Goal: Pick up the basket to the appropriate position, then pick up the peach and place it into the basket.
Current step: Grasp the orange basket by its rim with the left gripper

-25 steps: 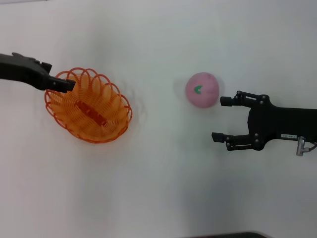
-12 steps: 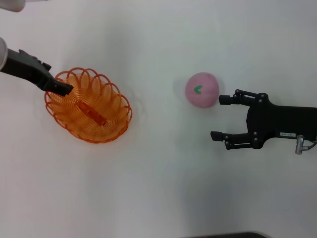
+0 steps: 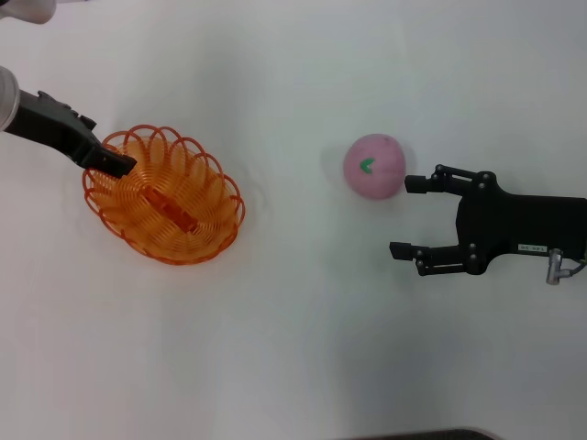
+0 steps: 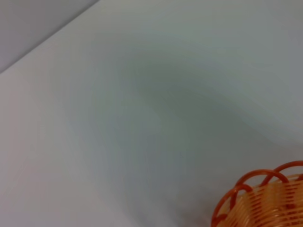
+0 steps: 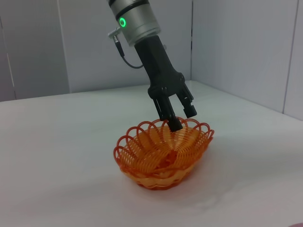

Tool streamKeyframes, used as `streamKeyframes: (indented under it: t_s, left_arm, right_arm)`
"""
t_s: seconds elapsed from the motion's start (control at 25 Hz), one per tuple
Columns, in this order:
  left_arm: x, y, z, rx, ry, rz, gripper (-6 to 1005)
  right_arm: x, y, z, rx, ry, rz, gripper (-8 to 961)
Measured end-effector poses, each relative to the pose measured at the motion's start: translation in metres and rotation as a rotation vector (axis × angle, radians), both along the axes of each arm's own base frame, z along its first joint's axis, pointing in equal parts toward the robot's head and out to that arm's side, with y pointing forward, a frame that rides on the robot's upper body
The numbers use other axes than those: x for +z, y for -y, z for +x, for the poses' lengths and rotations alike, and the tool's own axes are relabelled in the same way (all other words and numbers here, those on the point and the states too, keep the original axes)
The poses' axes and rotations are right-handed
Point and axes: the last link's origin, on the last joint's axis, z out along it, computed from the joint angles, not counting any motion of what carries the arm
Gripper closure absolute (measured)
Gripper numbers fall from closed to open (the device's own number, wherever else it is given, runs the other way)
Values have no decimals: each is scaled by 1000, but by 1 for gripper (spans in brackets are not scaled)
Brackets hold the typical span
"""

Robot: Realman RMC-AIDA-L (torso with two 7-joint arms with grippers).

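We see a white surface (image 3: 303,348) carrying everything. On its left part sits the basket (image 3: 165,195), an orange oval of openwork loops, resting flat with its scalloped rim up. The left pincer (image 3: 112,162) reaches down at a slant to the basket's far left rim; in the right wrist view that same left pincer (image 5: 176,119) has its fingers apart, a tip at the looped edge, and it is not clamped on the rim. The basket (image 5: 163,152) rests level on the surface there too. The left wrist view catches only a corner of the basket (image 4: 265,201).

The right pincer (image 3: 405,216) lies on the right side, its fingers spread wide apart and holding nothing. The peach (image 3: 374,166) sits just beside the upper finger, pink, green leaf mark up, well apart from the basket.
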Motion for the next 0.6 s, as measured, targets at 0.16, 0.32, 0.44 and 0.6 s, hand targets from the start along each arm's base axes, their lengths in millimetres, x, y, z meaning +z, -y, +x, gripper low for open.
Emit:
streamKeyframes:
  t_s: [0.16,0.32,0.44,0.6]
  left_arm:
    - [-2,1,0,-2,-5,-6,167]
    - [-4,3,-1,-2,-9,-13,173]
    - [-5,3,-1,-2,-10,-17,177]
    - [-8,5,-1,-6,-19,-30,377]
  right_arm:
    - [0,-1,0,1,1,1,23]
    - [0,-2,-1,2,2,2,23]
    - [-1,-2,-1,2,2,2,23]
    - [-1,-2,-1,2,1,1,23]
